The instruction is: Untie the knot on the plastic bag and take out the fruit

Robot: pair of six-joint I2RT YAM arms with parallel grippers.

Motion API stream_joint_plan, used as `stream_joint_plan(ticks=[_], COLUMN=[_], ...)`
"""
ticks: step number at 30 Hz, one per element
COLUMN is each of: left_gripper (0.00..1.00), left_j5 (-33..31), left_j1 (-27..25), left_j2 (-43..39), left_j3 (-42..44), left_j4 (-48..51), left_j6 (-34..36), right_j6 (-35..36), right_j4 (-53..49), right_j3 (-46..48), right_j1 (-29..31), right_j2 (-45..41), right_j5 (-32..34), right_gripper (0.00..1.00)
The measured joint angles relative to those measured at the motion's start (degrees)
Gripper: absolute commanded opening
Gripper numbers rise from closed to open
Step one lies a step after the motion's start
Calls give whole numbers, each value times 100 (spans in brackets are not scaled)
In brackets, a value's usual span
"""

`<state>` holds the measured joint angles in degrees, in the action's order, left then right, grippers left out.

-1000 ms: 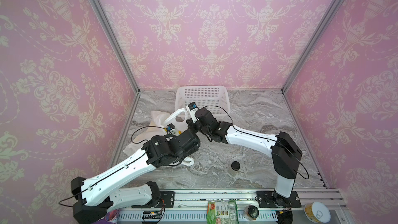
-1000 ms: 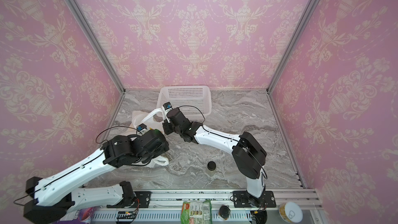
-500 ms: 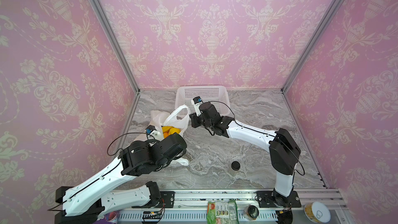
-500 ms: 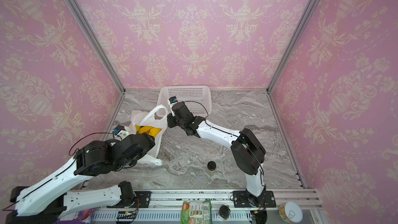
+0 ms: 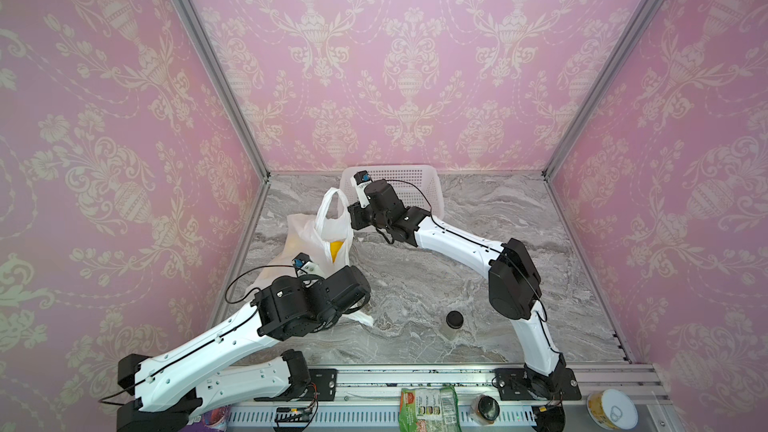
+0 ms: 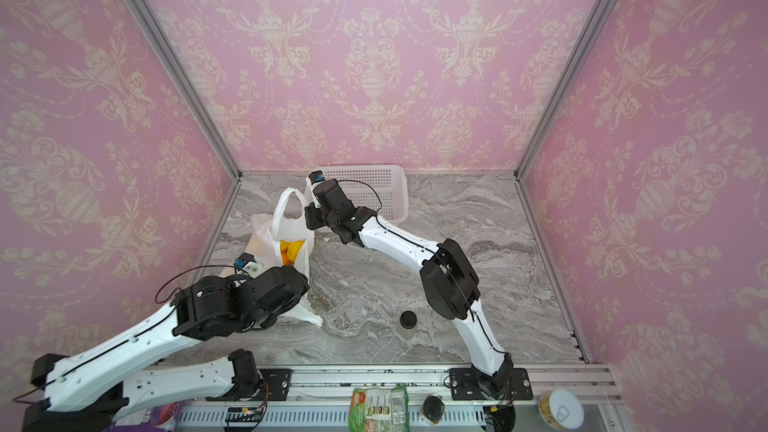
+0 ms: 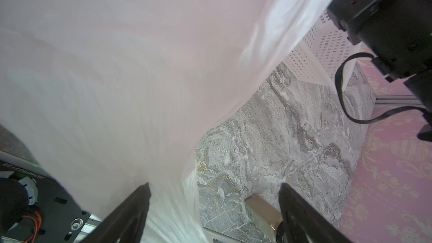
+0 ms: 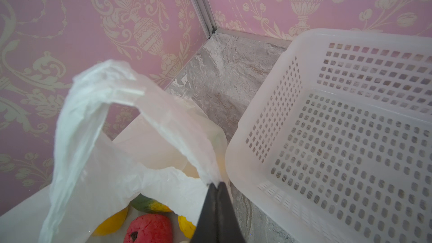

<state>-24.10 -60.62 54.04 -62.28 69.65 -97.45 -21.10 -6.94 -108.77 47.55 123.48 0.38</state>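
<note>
The plastic bag [image 8: 81, 160] is thin, crinkled, translucent film, the basket [image 8: 257, 125] smooth perforated plastic, the tabletop [image 5: 415, 284] marble-veined.

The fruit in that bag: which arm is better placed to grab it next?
Left, probably. The right gripper is shut on a handle of the plastic bag, holding its mouth open over the fruit; the left gripper is open, gripping nothing, beside the bag.

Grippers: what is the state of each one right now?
Left gripper: open, holding nothing.
Right gripper: closed on the plastic bag handle.
</note>
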Motion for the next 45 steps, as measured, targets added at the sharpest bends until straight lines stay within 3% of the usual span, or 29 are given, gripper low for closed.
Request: stream_joint_plan(ticks=[3, 4, 5, 7, 8, 10, 13, 17, 22, 26, 31, 35, 37, 43, 45], left_gripper=[90, 91, 92, 92, 92, 88, 80, 87, 89, 89, 79, 80, 84, 91, 86], left_j5=[63, 63, 57, -39, -103, -304, -592, -695, -782, -868, -957, -968, -979, -1047, -1043], left_j1=[0, 0, 0, 0, 0, 0, 4, 212, 1252, 1777, 2050, 2326, 2527, 3069, 3248], left_j2=[20, 31, 35, 46, 42, -20, -275, -533, -337, 251, 1384, 1965, 2079, 2096, 2090], left_j3=[162, 157, 144, 28, -68, -295, -385, -179, -254, -815, -1545, -1652, -1663, -1633, -1550], left_j4=[-90, -94, -76, 26, 85, 149, 107, -44, -131, -271, -498, -494, -404, -229, -260], left_j6=[-114, -149, -173, -201, -210, -199, -70, 129, 984, 2144, 3460, 4127, 4367, 5010, 5217], right_j6=[0, 0, -2, 4, 0, 9, 87, 160, 173, 186, 164, 13, -85, -164, -157], right_j4=[-2, 2, 4, 17, 48, 181, 479, 817, 1379, 1495, 1263, 772, 592, -164, -468], right_j3=[4, 17, 35, 125, 229, 752, 1989, 3405, 4295, 4642, 4640, 4236, 3801, 2184, 1547], right_j1=[0, 0, 0, -2, -2, 0, 0, 2, 90, 133, -256, -951, -1414, -2337, -2468], right_j2=[0, 0, -2, -26, -70, -326, -1078, -2260, -3259, -3475, -3453, -3200, -2881, -1617, -1093], right_j5=[0, -2, -9, -70, -96, -166, -225, -282, -315, -68, 625, 1012, 1073, 883, 793], right_gripper=[4, 11, 19, 54, 66, 81, 93, 98, 100, 100, 100, 100, 100, 100, 100])
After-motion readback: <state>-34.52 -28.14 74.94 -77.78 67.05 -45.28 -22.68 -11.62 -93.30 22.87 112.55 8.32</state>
